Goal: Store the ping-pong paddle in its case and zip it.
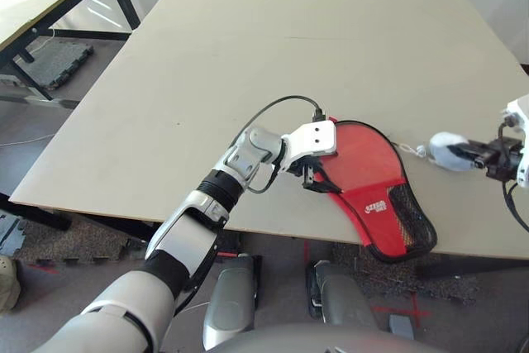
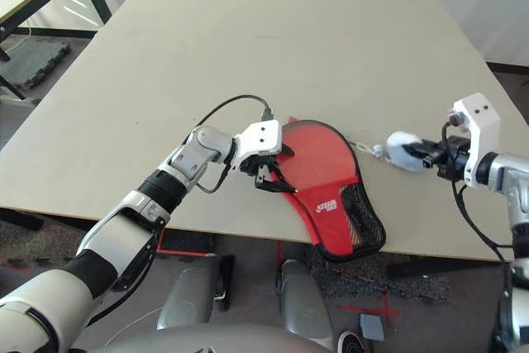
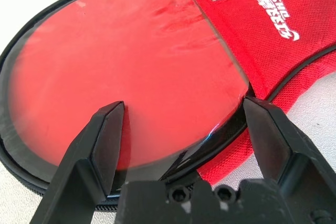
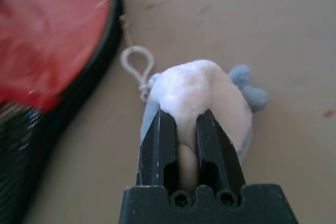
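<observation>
**Inspector A:** We find the round red rubber-faced ping-pong paddle (image 3: 121,72) lying inside the red paddle-shaped fabric case (image 1: 382,196) with black trim, its blade ringed by the case's black edge. The case lies flat near the front edge of the pale board table (image 1: 314,47), its mesh-pocket end overhanging that edge. The paddle's handle we cannot make out.

**Inspector B:** Agreed. We judge insertion done and the zipping step in hand. The fluffy white pom-pom (image 4: 202,95) on the zipper is held just beside the case, joined by a thin cord loop.

**Inspector A:** The right gripper (image 4: 186,135) has its two fingers pinched tight on that pom-pom. The left gripper (image 3: 184,129) is spread wide, fingertips over the blade and the case rim; whether they press down, we cannot tell.

**Inspector B:** Next, in our judgement: hold the case steady and draw the pom-pom along the rim.
</observation>
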